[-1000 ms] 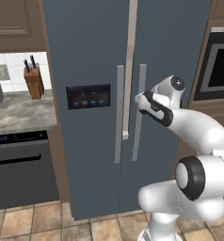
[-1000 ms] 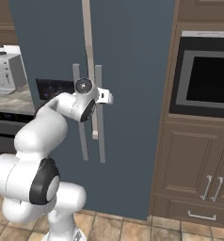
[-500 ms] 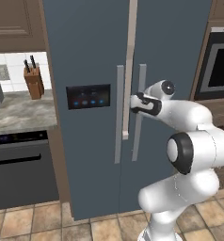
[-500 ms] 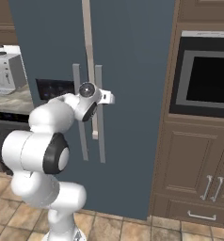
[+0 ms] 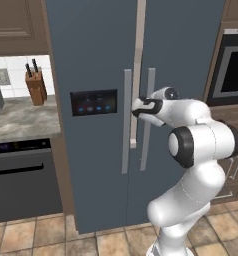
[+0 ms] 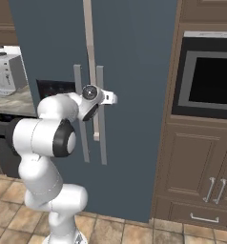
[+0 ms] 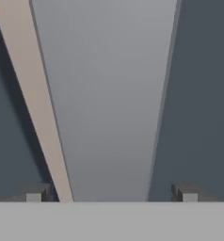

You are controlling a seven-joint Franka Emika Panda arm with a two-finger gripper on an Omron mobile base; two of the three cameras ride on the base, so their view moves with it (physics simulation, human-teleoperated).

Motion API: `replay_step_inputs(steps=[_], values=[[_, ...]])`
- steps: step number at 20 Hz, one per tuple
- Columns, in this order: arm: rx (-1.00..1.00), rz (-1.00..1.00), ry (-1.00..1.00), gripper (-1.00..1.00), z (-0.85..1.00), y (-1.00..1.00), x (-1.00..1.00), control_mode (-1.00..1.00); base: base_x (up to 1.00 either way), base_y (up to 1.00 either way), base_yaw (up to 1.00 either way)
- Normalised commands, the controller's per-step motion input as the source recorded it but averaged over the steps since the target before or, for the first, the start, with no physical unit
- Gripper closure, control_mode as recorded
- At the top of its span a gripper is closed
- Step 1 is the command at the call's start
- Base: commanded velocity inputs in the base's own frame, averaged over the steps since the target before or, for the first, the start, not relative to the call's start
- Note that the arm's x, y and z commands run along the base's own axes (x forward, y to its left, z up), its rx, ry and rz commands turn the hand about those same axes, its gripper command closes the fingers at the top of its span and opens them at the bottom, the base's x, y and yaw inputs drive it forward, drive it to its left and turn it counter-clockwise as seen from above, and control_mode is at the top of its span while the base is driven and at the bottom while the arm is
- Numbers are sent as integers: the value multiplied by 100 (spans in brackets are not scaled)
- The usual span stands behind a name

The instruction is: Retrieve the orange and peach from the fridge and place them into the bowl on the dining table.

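Observation:
The slate-blue fridge (image 5: 96, 55) (image 6: 134, 52) stands with both doors shut, so the orange and peach are hidden. My gripper (image 5: 140, 106) (image 6: 105, 98) (image 7: 111, 193) is open at mid-height against the doors. One long grey handle (image 7: 109, 94) runs between its fingertips (image 7: 36, 194); it looks like the right door's handle (image 5: 150, 80). A pale strip (image 7: 34, 94) marks the seam between the doors, just beside that handle. The bowl and the dining table are out of view.
A dark panel with blue lights (image 5: 93, 102) sits on the left door. Left of the fridge are a marble counter (image 5: 21, 117) with a knife block (image 5: 36, 85) and a dark appliance (image 5: 21, 175). Right of it are a wall oven (image 6: 208, 78) and brown cabinets (image 6: 201, 171).
The hand has moved in closer to the fridge doors and a little left, and the elbow has swung. The jaws stayed open and the doors stayed shut.

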Motion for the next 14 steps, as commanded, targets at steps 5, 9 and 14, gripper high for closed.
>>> replay_step_inputs(steps=[5, 9, 14], values=[[0, 0, 0, -100, 0, -3, 82, -100, 0, 0, 0], [0, 0, 3, 100, 0, -1, 68, -100, 0, 0, 0], [0, -4, 18, 100, 2, -31, -34, -100, 0, 0, 0]])
